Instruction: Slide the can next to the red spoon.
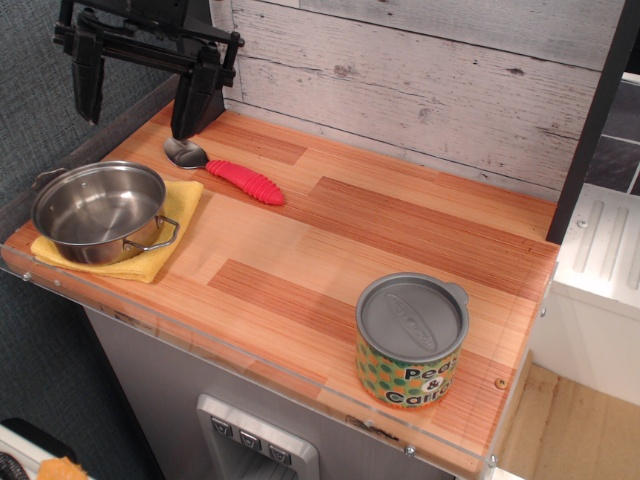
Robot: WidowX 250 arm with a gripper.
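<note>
The can (410, 341) stands upright near the front right corner of the wooden table, with a grey lid and a yellow-orange label with green dots. The red spoon (228, 172) lies at the back left, its silver bowl pointing left and its red ribbed handle pointing right. My gripper (143, 95) hangs at the top left, above and just left of the spoon's bowl. Its two black fingers (196, 95) are spread wide apart and hold nothing. The can is far from the gripper, across the table.
A steel pot (100, 210) sits on a yellow cloth (172, 222) at the left edge, just in front of the spoon. A whitewashed plank wall (420, 80) runs behind the table. A clear plastic lip (260, 370) lines the front edge.
</note>
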